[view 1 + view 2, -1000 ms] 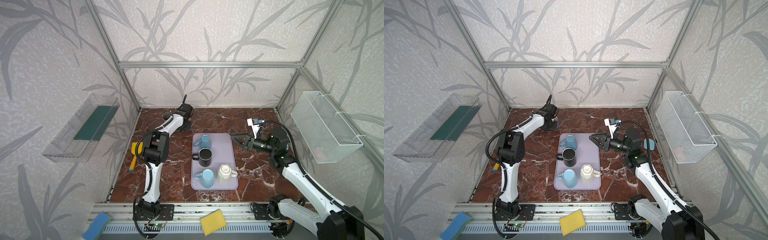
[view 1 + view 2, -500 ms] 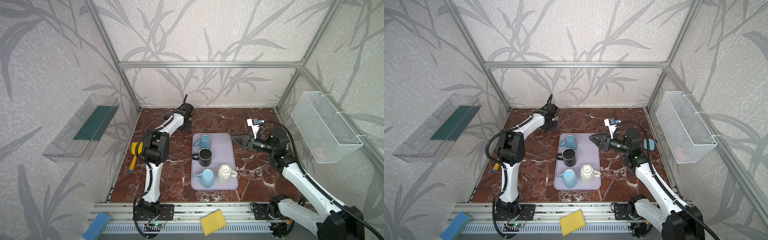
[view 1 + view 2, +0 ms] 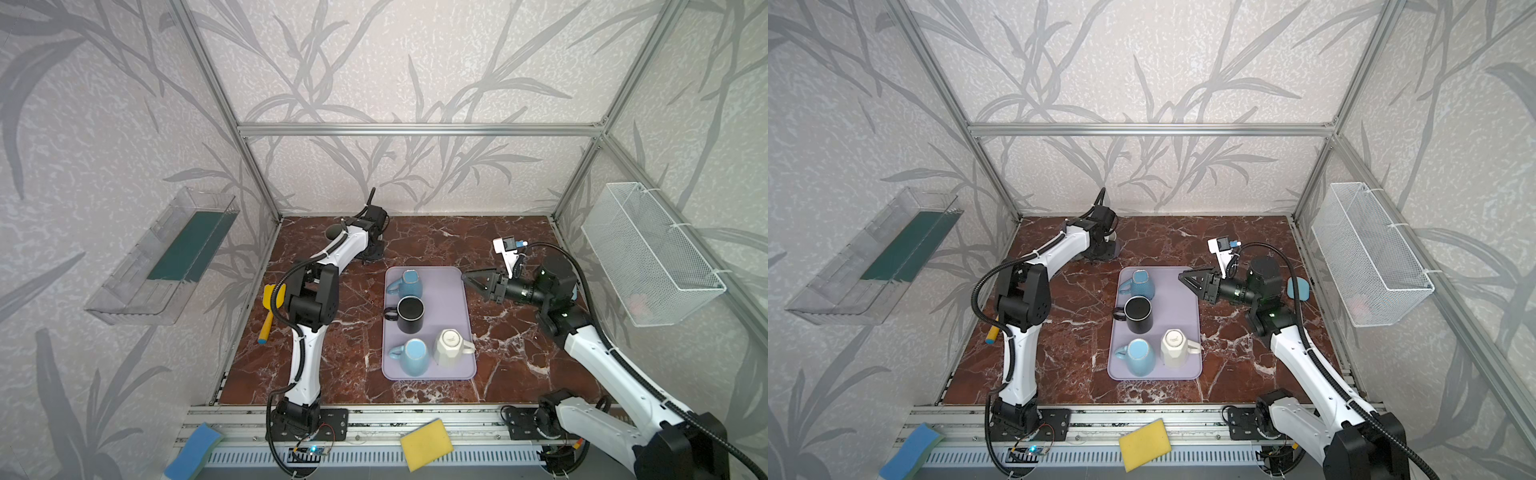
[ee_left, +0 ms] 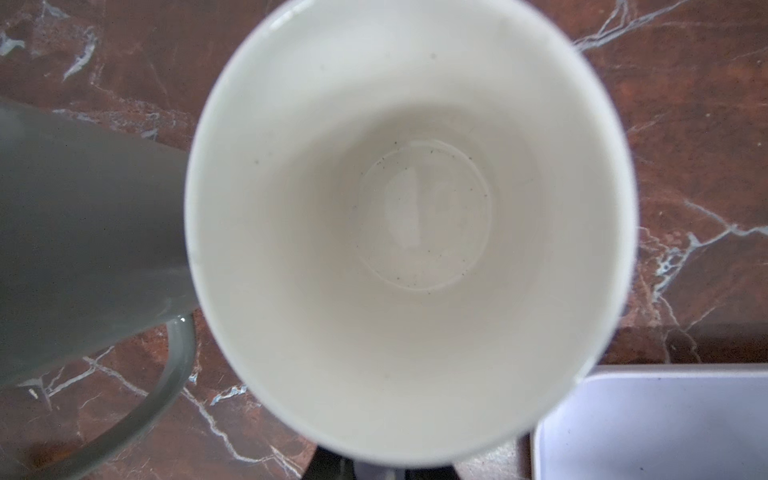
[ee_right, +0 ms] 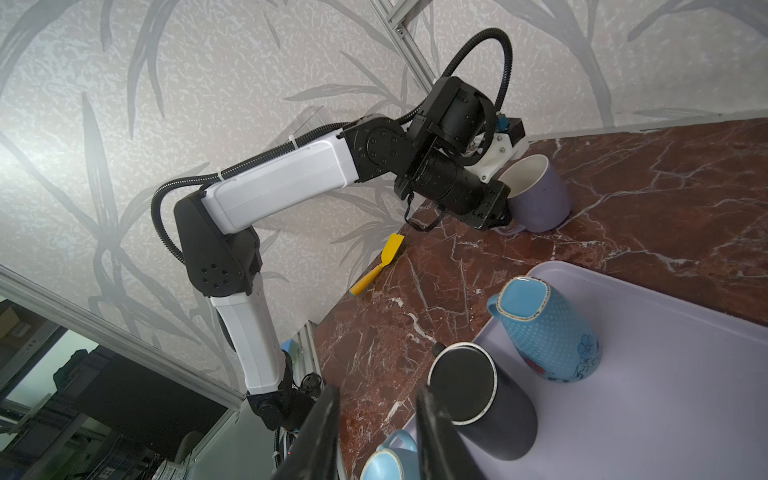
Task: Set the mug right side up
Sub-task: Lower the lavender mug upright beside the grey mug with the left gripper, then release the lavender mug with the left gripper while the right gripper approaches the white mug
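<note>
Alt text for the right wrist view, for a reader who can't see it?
A lavender mug stands upright on the marble table, the left gripper closed at its handle. Nearer, a lilac tray holds a black mug and a blue dotted mug, beyond the open, empty right gripper.

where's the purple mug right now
In the right wrist view the purple mug stands upright on the marble table, at the back on the left side, just beyond the lilac tray's back-left corner, with the left gripper at its handle.
</note>
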`<state>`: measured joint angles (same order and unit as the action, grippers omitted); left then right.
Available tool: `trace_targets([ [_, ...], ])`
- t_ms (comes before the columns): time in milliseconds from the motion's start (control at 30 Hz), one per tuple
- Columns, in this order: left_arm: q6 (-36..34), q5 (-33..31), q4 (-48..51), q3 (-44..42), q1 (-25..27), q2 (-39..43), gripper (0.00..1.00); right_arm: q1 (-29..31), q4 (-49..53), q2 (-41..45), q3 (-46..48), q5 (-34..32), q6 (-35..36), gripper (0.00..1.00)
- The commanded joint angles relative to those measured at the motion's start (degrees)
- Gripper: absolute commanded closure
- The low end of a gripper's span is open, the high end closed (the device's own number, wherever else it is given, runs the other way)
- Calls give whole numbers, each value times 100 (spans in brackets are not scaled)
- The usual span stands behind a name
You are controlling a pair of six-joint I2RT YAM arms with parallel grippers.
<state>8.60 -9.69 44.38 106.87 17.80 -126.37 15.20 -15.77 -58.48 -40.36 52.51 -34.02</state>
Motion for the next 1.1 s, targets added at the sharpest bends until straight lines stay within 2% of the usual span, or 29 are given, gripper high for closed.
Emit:
trace_targets([
  [0, -23, -225, -4, 298, 35, -22, 96, -43, 13, 99, -51, 23, 80, 67],
  [233, -9, -305, 97, 405, 39, -125, 95, -48, 18, 91, -60, 26, 80, 67],
  [733, 27, -308, 137, 466, 49, -129, 72, -52, 30, 91, -64, 56, 80, 66],
  [1067, 94, -297, 179, 427, 57, 0, 63, -52, 190, 82, -108, 54, 181, 66],
])
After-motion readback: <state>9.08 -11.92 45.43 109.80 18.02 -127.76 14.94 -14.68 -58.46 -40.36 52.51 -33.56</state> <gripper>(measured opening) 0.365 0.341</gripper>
